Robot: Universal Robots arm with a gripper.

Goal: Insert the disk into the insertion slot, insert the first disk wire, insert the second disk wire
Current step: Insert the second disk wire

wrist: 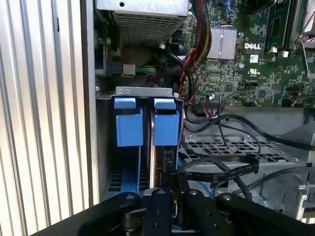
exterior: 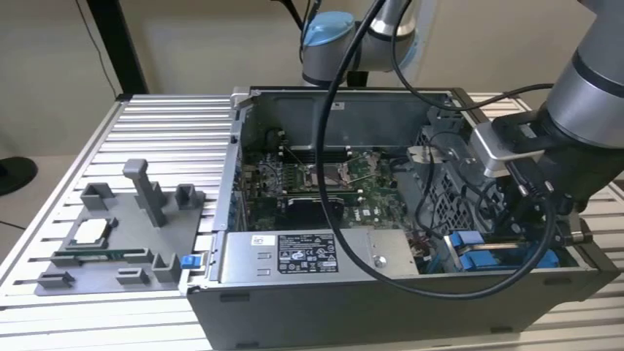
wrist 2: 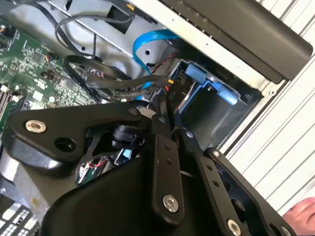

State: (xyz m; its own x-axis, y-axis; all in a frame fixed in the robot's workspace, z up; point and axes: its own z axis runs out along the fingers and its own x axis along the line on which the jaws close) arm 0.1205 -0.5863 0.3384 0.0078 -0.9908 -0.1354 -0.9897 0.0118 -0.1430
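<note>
Robotics lab: slatted aluminium bench (exterior: 88, 157), grey jig (exterior: 117, 241), opened computer case (exterior: 390, 307).

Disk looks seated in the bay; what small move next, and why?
Probably a short advance of the gripper toward the exposed edge of the disk. The disk sits in the insertion slot under its blue tab, the gripper hangs off that edge, and black cables lie close beside it.

Disk (wrist: 165, 147) stands on edge inside slot (wrist: 129, 123), dark edge showing, blue frame tab on top beside a second blue tab. Slot is a blue-railed bay in grey metal cage, at case corner on exterior view's right (exterior: 487, 256). Black wire (wrist: 216, 169) lies just beside disk.
</note>
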